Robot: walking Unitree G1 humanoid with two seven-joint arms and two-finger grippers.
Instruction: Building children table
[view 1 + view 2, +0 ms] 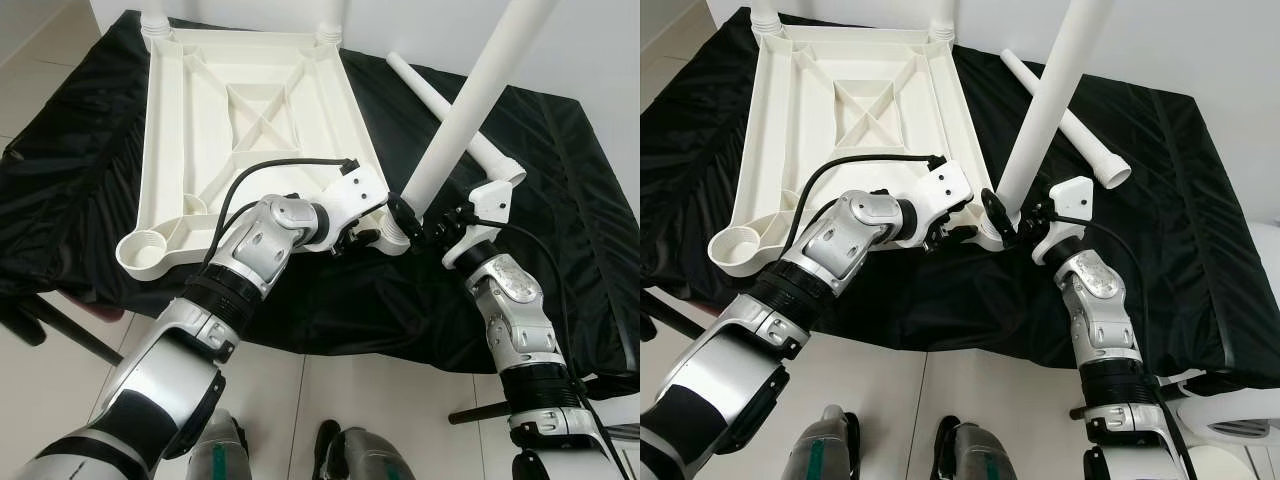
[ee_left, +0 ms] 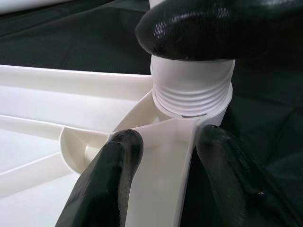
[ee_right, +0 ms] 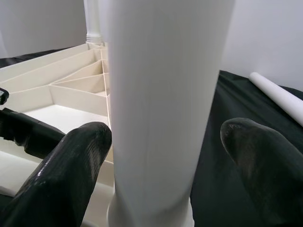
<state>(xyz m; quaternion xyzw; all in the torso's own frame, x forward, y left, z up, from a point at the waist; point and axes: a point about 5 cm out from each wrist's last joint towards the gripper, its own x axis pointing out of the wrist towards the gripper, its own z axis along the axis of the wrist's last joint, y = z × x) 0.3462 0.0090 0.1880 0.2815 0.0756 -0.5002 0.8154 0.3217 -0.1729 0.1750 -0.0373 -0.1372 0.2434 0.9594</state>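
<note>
A white plastic table top [image 1: 250, 110] lies upside down on a black cloth. A white table leg [image 1: 470, 100] stands in the near right corner socket, and its threaded end [image 2: 191, 90] shows partly above the socket. My right gripper [image 1: 410, 225] brackets the base of this leg. One finger touches it and a thin gap shows at the other finger [image 3: 255, 156], so the gripper is open. My left gripper [image 1: 365, 235] is open over the table top's corner rib beside that socket.
Two legs [image 1: 155, 20] [image 1: 330, 15] stand fitted at the far corners. The near left socket [image 1: 145, 250] holds nothing. A loose leg [image 1: 1090, 145] lies on the black cloth [image 1: 560, 200] behind the right arm. A dark bar [image 1: 60, 325] sticks out at the lower left above the tiled floor.
</note>
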